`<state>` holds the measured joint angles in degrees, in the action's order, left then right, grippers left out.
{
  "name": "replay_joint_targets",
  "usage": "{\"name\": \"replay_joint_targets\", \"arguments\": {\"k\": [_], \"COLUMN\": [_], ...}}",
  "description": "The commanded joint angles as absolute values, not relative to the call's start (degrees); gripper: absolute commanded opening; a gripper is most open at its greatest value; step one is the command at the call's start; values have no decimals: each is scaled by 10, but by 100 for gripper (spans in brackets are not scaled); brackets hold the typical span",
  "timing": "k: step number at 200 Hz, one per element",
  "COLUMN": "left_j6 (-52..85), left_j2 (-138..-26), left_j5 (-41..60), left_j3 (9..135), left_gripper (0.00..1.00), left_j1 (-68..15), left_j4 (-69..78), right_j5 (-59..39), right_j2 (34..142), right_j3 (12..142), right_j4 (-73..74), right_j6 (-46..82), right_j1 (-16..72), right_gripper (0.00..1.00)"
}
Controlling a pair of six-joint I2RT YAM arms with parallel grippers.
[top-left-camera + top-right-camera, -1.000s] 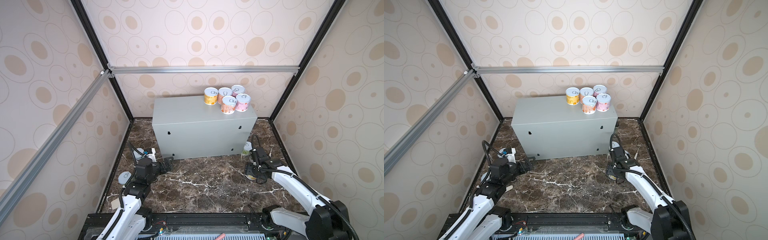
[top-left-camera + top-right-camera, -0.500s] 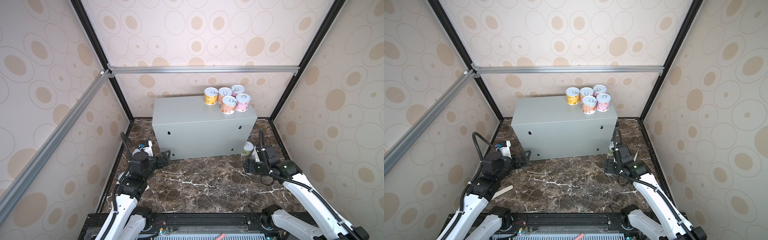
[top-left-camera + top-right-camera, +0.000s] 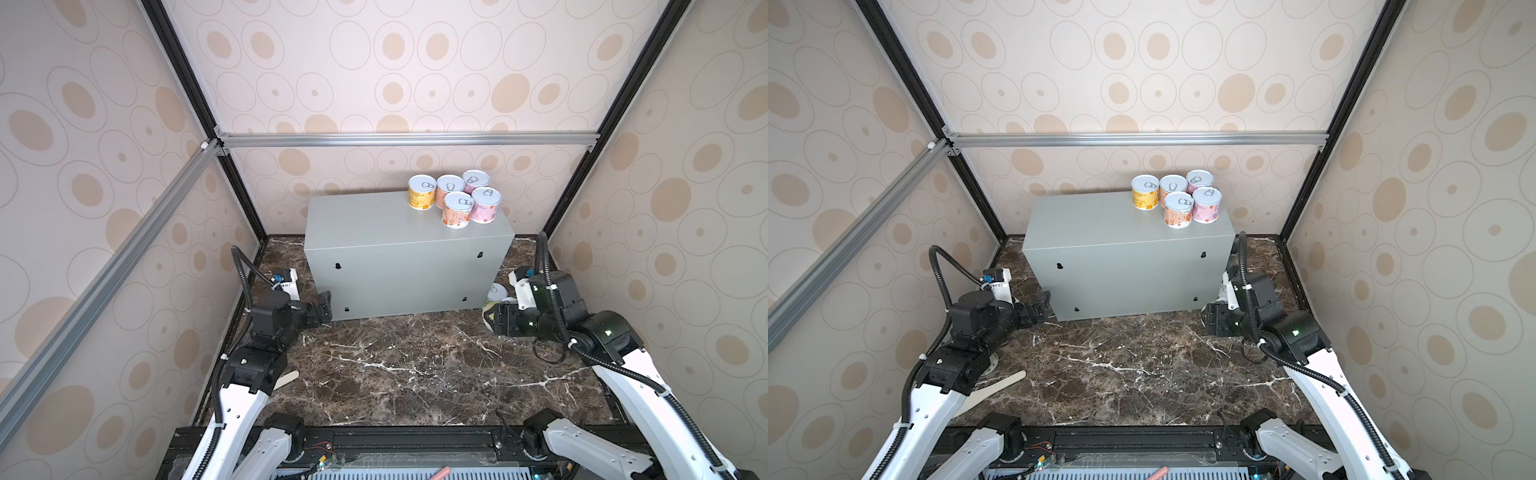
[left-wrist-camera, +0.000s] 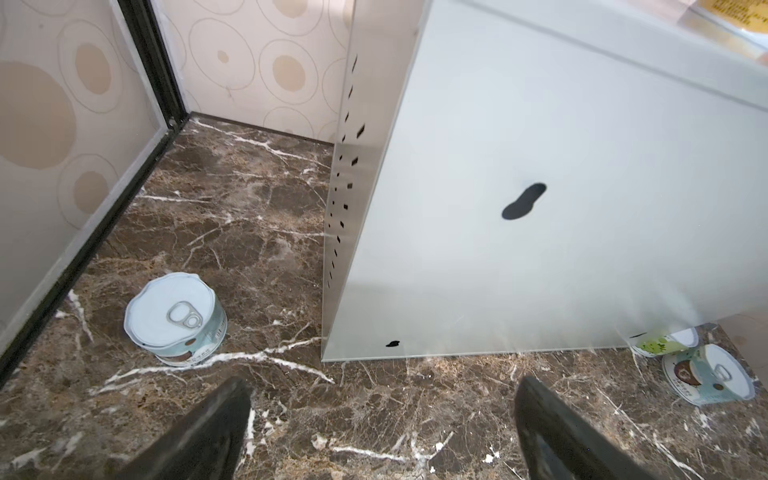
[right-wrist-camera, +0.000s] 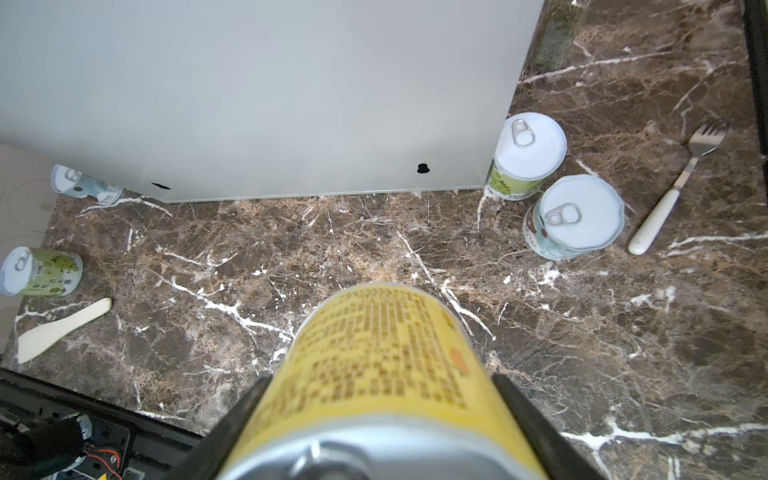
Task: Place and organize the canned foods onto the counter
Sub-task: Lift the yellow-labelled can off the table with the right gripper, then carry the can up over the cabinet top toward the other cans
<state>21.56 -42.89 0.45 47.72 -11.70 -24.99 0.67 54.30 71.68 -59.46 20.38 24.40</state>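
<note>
Yellow can [image 5: 382,365] clamped in your right gripper [image 5: 378,411]; left gripper [image 4: 382,424] gapes empty. Grip looks possibly shallow, view blurred. Lift low and you clip counter [image 5: 249,83] edge, dropping it.

A white-handled fork [image 5: 674,195] is lying on the dark marble worktop [image 5: 365,249], a pale flat spatula [image 5: 62,328] is resting well apart from it, and circle-patterned beige walls [image 3: 374,62] are enclosing the scene on three sides.
</note>
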Motion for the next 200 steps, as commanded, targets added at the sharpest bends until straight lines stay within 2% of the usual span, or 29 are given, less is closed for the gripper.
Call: {"name": "replay_joint_targets", "arguments": {"k": [1, 63, 152, 200], "left_j6": [186, 170, 197, 206], "left_j2": [-437, -448, -432, -422], "left_j5": [-7, 0, 57, 53], "left_j3": [515, 533, 444, 401], "left_gripper": [99, 99, 99, 99], "left_j1": [-120, -120, -121, -121], "left_j4": [-268, -259, -173, -141], "right_j5": [1, -3, -9, 64], "right_j2": [538, 620, 853, 957], "right_j3": [770, 947, 1246, 1373], "right_j4": [-619, -709, -828, -853], "right_j6": [180, 160, 156, 148], "right_j1": [248, 263, 348, 423], "right_gripper": [57, 56, 57, 57]}}
